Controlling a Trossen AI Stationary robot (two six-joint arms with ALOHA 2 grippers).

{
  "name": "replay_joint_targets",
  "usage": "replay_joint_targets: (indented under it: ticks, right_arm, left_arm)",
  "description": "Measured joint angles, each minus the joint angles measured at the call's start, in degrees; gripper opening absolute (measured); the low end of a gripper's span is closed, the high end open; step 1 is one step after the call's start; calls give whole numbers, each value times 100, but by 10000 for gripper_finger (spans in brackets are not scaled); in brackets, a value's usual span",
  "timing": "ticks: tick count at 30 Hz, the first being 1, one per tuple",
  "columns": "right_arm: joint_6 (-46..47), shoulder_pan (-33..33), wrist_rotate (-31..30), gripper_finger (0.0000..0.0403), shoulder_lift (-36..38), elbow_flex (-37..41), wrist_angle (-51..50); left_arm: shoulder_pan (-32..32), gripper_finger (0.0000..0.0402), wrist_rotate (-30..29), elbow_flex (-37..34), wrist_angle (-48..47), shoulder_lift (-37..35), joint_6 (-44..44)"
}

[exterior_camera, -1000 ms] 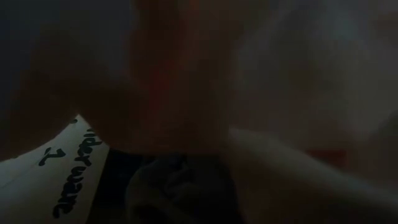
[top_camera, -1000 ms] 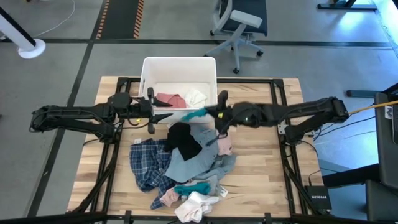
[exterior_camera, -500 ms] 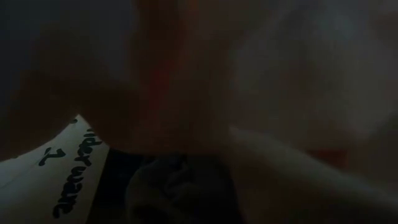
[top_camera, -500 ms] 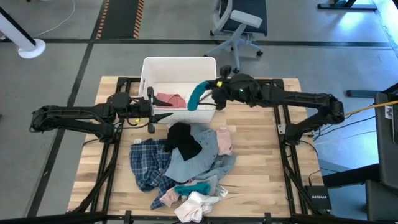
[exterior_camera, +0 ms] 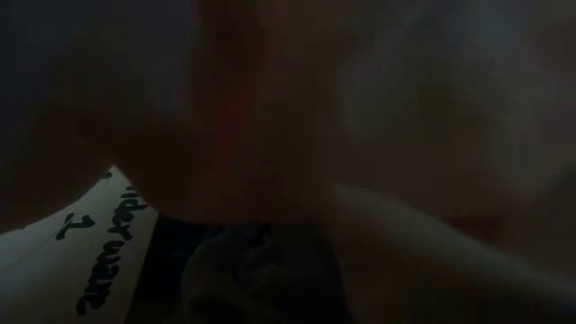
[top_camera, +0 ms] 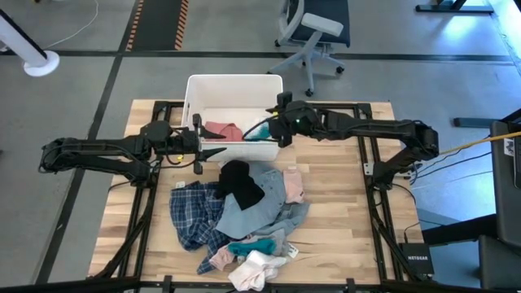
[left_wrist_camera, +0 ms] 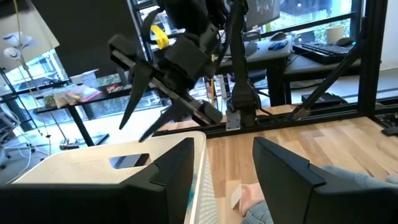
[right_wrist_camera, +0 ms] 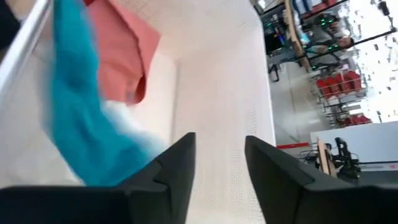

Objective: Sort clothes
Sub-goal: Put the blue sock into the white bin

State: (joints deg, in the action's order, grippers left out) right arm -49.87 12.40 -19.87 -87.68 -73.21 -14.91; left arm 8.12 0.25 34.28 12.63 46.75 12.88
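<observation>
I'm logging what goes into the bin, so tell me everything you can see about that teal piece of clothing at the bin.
The teal piece is a small, soft, bright blue-green fabric garment, crumpled and blurred. It sits at the right front corner of the white bin, beside the pink piece already inside. The right gripper hangs over that corner, its fingers parted with nothing between them in the right wrist view, so the piece looks released. Whether it has landed cannot be told.
</observation>
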Motion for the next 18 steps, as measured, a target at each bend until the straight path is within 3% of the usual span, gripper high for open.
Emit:
replay_joint_targets:
  ticks: [8, 14, 18]
  right_arm:
    - [5, -253, 33, 212, 236, 2, -665]
    - [82, -1078, 1216, 213, 317, 2, -1092]
    - [383, -1787, 1463, 214, 319, 95, -1065]
  left_arm:
    - [0, 159, 0, 0, -13, 1, -86]
    - [0, 159, 0, 0, -16, 1, -131]
    - [0, 159, 0, 0, -17, 1, -191]
